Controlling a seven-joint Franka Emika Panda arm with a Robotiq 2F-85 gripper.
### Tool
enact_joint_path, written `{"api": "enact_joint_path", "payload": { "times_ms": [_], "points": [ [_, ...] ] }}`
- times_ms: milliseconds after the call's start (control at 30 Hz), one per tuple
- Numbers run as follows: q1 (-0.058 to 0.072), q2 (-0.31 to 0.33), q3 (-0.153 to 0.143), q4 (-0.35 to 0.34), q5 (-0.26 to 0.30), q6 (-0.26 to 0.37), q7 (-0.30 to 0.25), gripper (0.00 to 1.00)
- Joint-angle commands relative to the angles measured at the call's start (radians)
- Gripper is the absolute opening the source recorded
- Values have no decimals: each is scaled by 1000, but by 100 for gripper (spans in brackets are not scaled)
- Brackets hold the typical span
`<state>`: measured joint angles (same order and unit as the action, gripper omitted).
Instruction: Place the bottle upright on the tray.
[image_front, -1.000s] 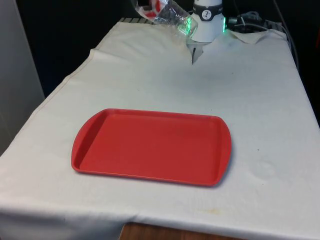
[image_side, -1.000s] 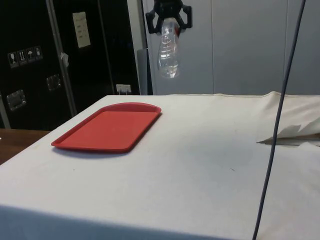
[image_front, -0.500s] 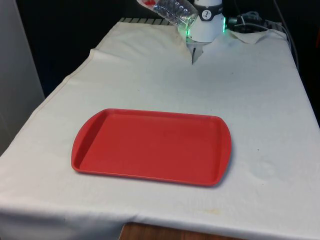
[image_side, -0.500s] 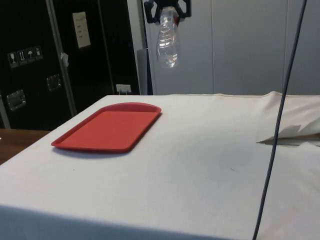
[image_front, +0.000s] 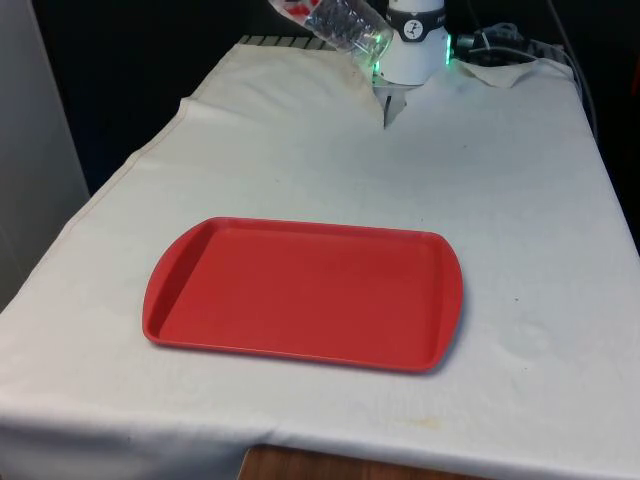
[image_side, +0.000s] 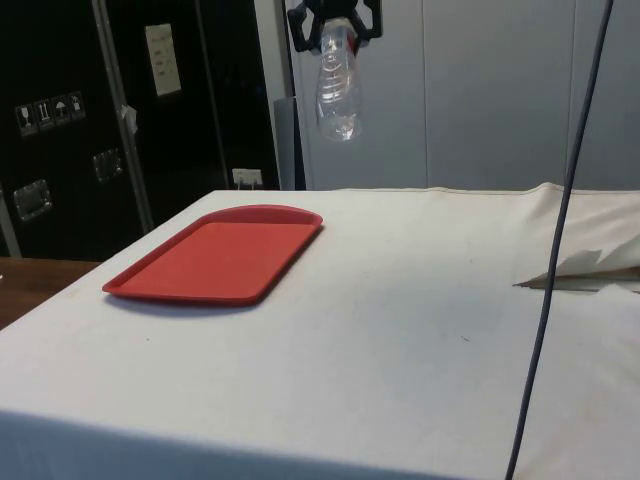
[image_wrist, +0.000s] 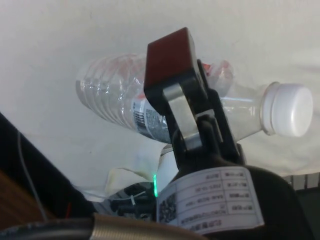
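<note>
A clear plastic bottle (image_front: 345, 22) with a white cap (image_wrist: 290, 110) and a red-and-white label hangs high over the table's middle, just beyond the tray. My gripper (image_side: 336, 20) is shut on its upper part, one finger (image_wrist: 172, 65) lying across the label. In the side view the bottle (image_side: 337, 85) hangs base down, slightly tilted. The red tray (image_front: 160, 300) lies flat and bare on the white cloth, near the front edge and towards the front view's left; in the side view the tray (image_side: 215, 255) is below and to one side of the bottle.
Cables and a folded white sheet (image_front: 500, 60) lie at the far end on the front view's right. A dark cable (image_side: 560, 220) hangs down across the side view. White cloth (image_front: 520, 200) surrounds the tray on all sides.
My gripper has risen with the bottle held in it, and the bottle's base has swung a little. The tray has not moved.
</note>
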<state>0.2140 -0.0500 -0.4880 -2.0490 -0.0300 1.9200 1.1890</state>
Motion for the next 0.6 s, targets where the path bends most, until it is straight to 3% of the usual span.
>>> {"api": "enact_joint_path", "payload": {
  "times_ms": [0, 233, 267, 533, 567],
  "points": [
    [1, 1, 3, 1, -16, 11, 15, 28],
    [1, 5, 13, 2, -70, 24, 38, 28],
    [0, 2, 10, 0, -57, 13, 23, 28],
    [1, 9, 23, 3, -132, 40, 65, 28],
    [0, 10, 21, 3, -119, 28, 50, 28]
  ]
}}
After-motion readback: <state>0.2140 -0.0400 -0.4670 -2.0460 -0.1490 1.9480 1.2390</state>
